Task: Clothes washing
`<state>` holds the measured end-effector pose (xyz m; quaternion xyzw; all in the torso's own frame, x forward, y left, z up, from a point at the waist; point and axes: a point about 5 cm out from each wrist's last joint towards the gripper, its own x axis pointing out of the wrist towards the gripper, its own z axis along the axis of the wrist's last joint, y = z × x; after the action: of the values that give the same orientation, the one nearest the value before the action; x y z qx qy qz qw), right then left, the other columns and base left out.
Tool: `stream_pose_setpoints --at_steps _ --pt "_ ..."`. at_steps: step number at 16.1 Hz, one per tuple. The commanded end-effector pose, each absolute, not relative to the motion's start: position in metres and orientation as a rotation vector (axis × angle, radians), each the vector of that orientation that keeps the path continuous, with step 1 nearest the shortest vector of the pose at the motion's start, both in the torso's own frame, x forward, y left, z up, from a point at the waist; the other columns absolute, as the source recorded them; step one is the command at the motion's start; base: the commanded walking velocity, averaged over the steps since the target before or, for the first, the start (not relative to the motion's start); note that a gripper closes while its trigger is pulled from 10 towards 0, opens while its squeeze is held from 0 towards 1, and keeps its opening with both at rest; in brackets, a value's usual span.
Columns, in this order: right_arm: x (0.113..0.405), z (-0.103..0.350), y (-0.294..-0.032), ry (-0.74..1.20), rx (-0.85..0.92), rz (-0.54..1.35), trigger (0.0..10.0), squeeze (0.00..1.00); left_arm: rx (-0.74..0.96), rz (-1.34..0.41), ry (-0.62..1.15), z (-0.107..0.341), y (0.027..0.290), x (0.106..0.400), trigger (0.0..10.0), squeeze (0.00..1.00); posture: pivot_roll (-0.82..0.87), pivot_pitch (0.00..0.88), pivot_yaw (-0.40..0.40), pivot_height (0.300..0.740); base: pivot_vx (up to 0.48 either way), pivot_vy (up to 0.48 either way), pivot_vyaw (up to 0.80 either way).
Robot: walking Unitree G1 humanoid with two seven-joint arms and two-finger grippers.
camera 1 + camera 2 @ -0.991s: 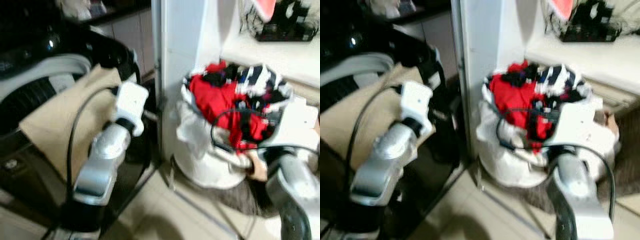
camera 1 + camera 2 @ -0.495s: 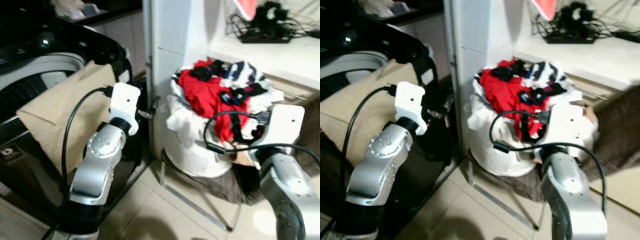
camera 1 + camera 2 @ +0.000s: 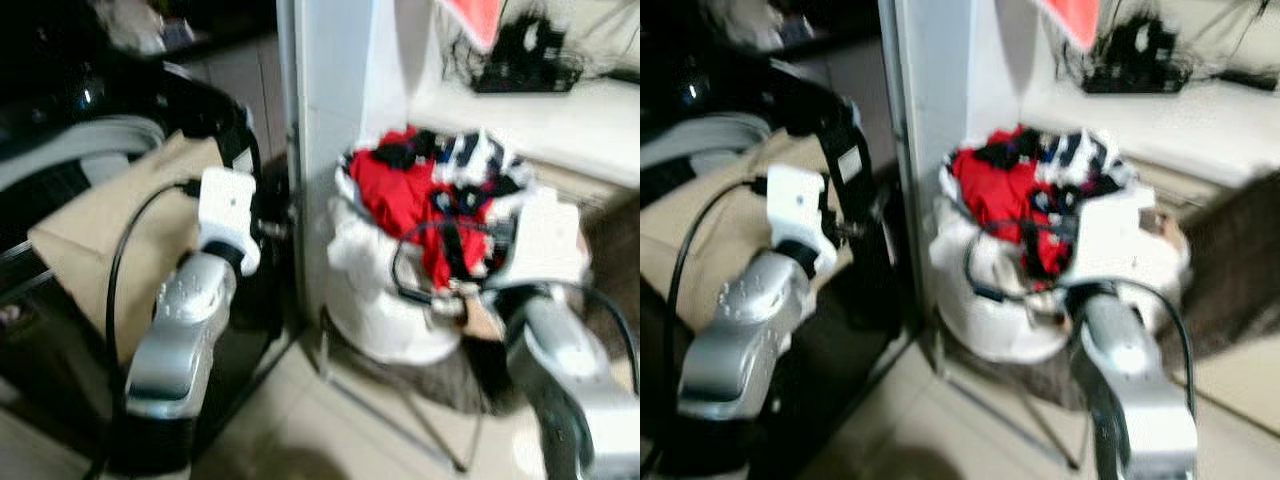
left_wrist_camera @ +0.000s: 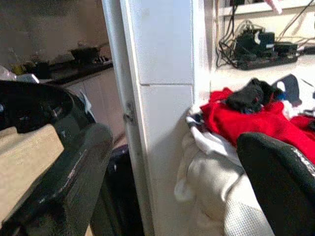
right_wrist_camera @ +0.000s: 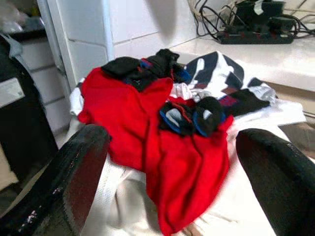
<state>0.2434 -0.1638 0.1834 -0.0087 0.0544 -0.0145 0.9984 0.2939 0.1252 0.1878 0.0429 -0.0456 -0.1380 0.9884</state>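
Observation:
A white laundry bag (image 3: 385, 310) stands on a wire stand beside a white pillar (image 3: 330, 90). It is heaped with a red garment (image 5: 147, 123), dark socks (image 5: 192, 115) and a navy-and-white striped piece (image 5: 216, 69). My right gripper (image 5: 172, 167) is open just in front of the heap, with nothing between its fingers. At my left is the black washing machine (image 3: 80, 150), with a beige cloth (image 3: 110, 230) draped over its rim. My left gripper (image 4: 167, 196) is open between the machine's corner and the pillar, holding nothing.
A pale shelf behind the bag carries a power strip and tangled cables (image 3: 525, 60). A brown cover (image 3: 450, 370) lies on the stand under the bag. Kitchen cabinets (image 4: 98, 93) stand behind the machine.
The camera has swung and the picture is blurred again. Both arms stay raised; my right wrist has drifted slightly left, closer to the laundry bag.

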Motion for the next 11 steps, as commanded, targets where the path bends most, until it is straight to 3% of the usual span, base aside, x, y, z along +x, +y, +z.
stream_pose_setpoints --at_steps 1,11 --pt "0.2458 0.1837 -0.158 0.101 -0.008 0.004 10.0 0.0 0.097 -0.237 -0.09 0.1898 0.1356 0.2929 10.0 0.0 -0.1 0.0 -0.005 0.74 0.379 0.0 0.0" --pt "0.2496 0.1838 -0.1597 0.077 0.018 0.014 10.0 0.0 0.117 -0.215 -0.082 0.1884 0.1424 0.2901 10.0 0.0 -0.1 0.0 -0.01 0.74 0.375 0.0 0.0"
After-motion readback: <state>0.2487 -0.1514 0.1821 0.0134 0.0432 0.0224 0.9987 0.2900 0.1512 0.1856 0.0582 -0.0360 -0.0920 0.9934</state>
